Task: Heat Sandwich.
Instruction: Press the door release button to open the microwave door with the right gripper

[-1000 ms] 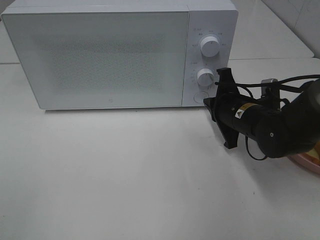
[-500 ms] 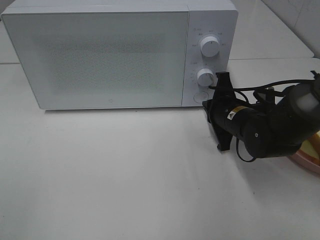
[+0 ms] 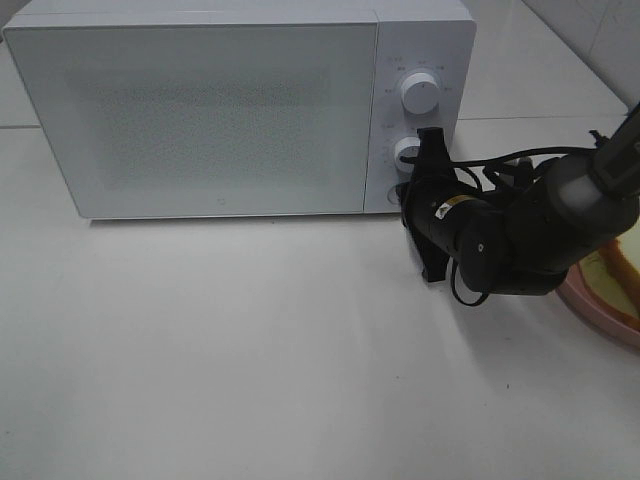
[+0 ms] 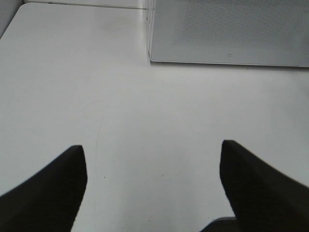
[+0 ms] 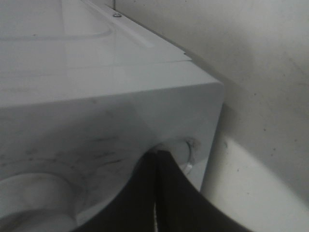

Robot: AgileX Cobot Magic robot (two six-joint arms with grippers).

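Right pincer (image 5: 157, 163) (jaws together) lies level, tip at microwave button (image 5: 189, 151).

The microwave (image 3: 200, 110) stands at the back of the tabletop (image 3: 250, 350). Its control panel is at its right end, with the upper dial (image 3: 420, 93) above the lower dial (image 3: 406, 150). The right fingers (image 5: 140, 193) lie at the panel's bottom corner, on a round button (image 5: 186, 151) below the lower dial. They seem to touch it, though the close view is blurred. Right of the microwave and nearer the front, a plate (image 3: 590, 300) sits on the tabletop with the sandwich (image 3: 620, 264) on it. The left fingers (image 4: 43, 193) hover over bare tabletop before the microwave's left front corner.
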